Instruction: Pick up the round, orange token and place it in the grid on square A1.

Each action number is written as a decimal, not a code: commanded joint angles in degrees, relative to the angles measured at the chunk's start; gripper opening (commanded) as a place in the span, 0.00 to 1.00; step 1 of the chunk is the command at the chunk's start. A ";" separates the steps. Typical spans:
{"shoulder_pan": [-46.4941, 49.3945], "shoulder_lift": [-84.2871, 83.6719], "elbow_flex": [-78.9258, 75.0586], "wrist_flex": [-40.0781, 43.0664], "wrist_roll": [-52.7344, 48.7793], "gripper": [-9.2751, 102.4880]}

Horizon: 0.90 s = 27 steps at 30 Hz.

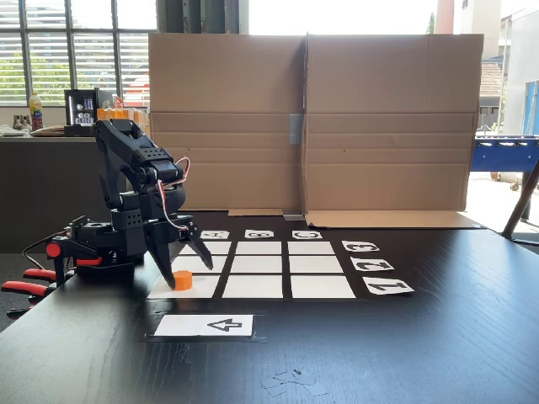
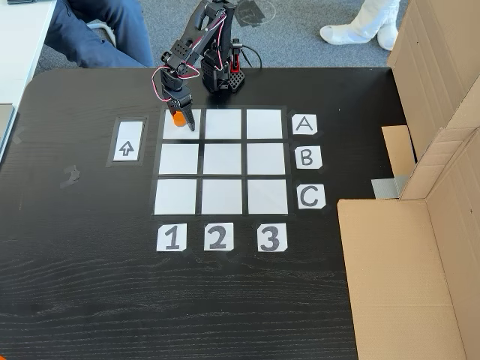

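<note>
1. Token (image 1: 183,279): small orange cylinder on square A1 (image 2: 181,133) of the grid (image 2: 223,160); likely light, rigid, smooth; best pinched across its curved sides.
2. Hand (image 1: 187,268): fingers spread, straddling it.

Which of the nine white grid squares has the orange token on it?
The corner square in row A, column 1, next to the white arrow card. The small orange cylindrical token sits on it between the black gripper's jaws; the other eight are bare.
</note>
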 commanded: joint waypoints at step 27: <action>21.36 21.45 -29.27 9.76 0.18 0.44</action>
